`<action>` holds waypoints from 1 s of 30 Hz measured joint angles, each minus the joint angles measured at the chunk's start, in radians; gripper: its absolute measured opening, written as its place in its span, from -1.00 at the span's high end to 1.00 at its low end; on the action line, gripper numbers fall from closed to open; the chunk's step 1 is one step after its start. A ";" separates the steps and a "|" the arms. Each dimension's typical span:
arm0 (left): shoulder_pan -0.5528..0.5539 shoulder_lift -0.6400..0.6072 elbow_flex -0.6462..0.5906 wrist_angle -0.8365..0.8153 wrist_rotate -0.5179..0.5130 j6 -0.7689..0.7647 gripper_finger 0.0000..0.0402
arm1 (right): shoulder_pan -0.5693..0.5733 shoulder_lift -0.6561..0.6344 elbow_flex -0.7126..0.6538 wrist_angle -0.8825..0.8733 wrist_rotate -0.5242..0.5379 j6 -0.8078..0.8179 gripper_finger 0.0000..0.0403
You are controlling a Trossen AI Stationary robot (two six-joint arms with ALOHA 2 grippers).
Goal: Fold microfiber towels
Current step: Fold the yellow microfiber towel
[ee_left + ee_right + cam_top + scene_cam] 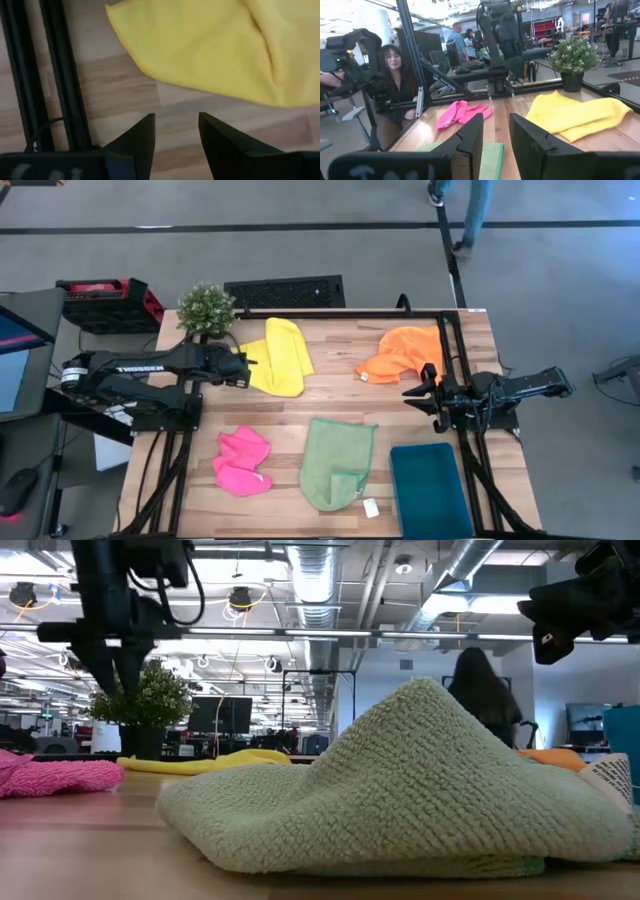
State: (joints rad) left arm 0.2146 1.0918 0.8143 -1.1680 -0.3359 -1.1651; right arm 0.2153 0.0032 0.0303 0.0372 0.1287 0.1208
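Grey concrete floor (560, 290) crossed by a dark line, black slotted floor grille (285, 290) behind the pale wooden plank table (330, 395), open office beyond, silver ceiling ducts (320, 585) overhead, bright strip lights, seated person (395, 75) at a desk

On the surface (330, 405), one folded towel (277, 357) lies at the far left just beside the left claw (245, 367), with a potted plant (207, 310) at the corner behind. A bunched towel (400, 352) sits far right, behind the right claw (424, 398). Nearer, left to right: a crumpled towel (242, 461), a partly folded towel (337, 462), a tray (430, 490).
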 joint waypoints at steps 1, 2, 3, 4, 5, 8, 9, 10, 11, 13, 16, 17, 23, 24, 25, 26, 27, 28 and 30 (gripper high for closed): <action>0.017 0.015 0.000 0.000 0.000 0.001 0.29 | 0.000 0.000 0.000 0.003 -0.002 0.000 0.41; 0.036 0.032 0.000 0.000 0.000 0.007 0.28 | 0.000 0.001 0.000 0.004 -0.003 0.000 0.41; 0.052 0.055 0.000 0.005 -0.001 0.015 0.28 | 0.000 0.001 0.000 0.002 -0.003 0.000 0.41; 0.068 0.077 0.000 0.012 -0.001 0.024 0.28 | 0.000 0.001 0.000 0.001 -0.003 0.000 0.41; 0.085 0.097 0.000 0.016 -0.001 0.037 0.28 | 0.000 0.002 0.000 0.001 -0.004 0.000 0.41; 0.135 0.166 0.000 0.023 0.000 0.074 0.28 | 0.000 0.002 0.000 0.001 -0.004 0.000 0.41; 0.151 0.188 0.000 0.028 0.000 0.084 0.28 | 0.000 0.002 0.000 0.001 -0.004 0.000 0.41; 0.166 0.211 0.000 0.032 0.005 0.094 0.28 | 0.000 0.002 0.000 0.001 -0.004 0.000 0.41; 0.182 0.234 0.000 0.040 0.020 0.107 0.28 | 0.000 0.002 0.000 0.000 -0.004 0.000 0.41; 0.206 0.279 0.000 0.071 0.030 0.134 0.28 | 0.000 0.002 0.000 0.000 -0.004 0.000 0.41; 0.235 0.341 0.000 0.131 0.036 0.168 0.28 | 0.000 0.002 0.000 -0.001 -0.004 0.000 0.41; 0.244 0.359 0.000 0.146 0.039 0.180 0.28 | 0.000 0.002 0.000 -0.001 -0.004 0.000 0.41; 0.290 0.451 0.000 0.164 0.069 0.204 0.28 | 0.000 0.002 0.000 -0.008 -0.004 0.003 0.41; 0.295 0.458 0.000 0.163 0.064 0.208 0.28 | 0.000 0.002 0.000 -0.007 -0.004 0.002 0.41; 0.298 0.463 0.000 0.164 0.062 0.209 0.28 | 0.000 0.002 0.000 -0.007 -0.004 0.002 0.41; 0.303 0.464 0.000 0.165 0.064 0.213 0.28 | 0.000 0.002 0.000 -0.008 -0.004 0.002 0.41; 0.310 0.464 0.000 0.165 0.067 0.221 0.28 | 0.000 0.002 0.000 -0.008 -0.004 0.003 0.41; 0.317 0.464 0.000 0.165 0.072 0.230 0.28 | 0.000 0.002 0.000 -0.008 -0.004 0.003 0.41; 0.339 0.464 0.000 0.165 0.097 0.243 0.28 | 0.000 0.002 0.000 -0.008 -0.004 0.003 0.41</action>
State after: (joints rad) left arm 0.5540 1.5562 0.8139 -1.0034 -0.2386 -0.9220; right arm 0.2153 0.0051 0.0307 0.0296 0.1249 0.1234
